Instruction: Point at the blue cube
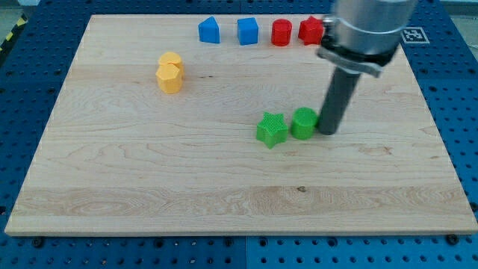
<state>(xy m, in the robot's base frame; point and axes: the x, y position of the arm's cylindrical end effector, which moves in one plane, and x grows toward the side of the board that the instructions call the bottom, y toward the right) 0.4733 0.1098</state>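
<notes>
You have just one view to look at. In it, your wooden board (149, 172) sits on a blue table (30, 45) full of small holes.

Use the green round block (303, 123) as your landmark. It sits a bit right of the board's middle. My tip (327, 131) is down on the board just to the right of this block, touching it or very nearly so. The dark rod (337, 101) goes up from there to the big grey arm (367, 30) at the view's top.

A green star block (271, 129) is just to the left of the green round block. They are side by side, close or touching; you cannot tell which.

The blue cube (247, 31) is far up from the green round block and a bit left, near the board's top edge. My tip is well apart from it. Another blue block (209, 30), with a pointed top, is just left of the cube.

Two red blocks are also up there. One red block (281, 33) is right of the blue cube. The other red block (311, 31) is partly hidden by the arm.

Two yellow blocks (170, 72) are far to the left of the green round block and a bit up, pressed together.

There are no jaws here, only the rod, so nothing is pinched.
</notes>
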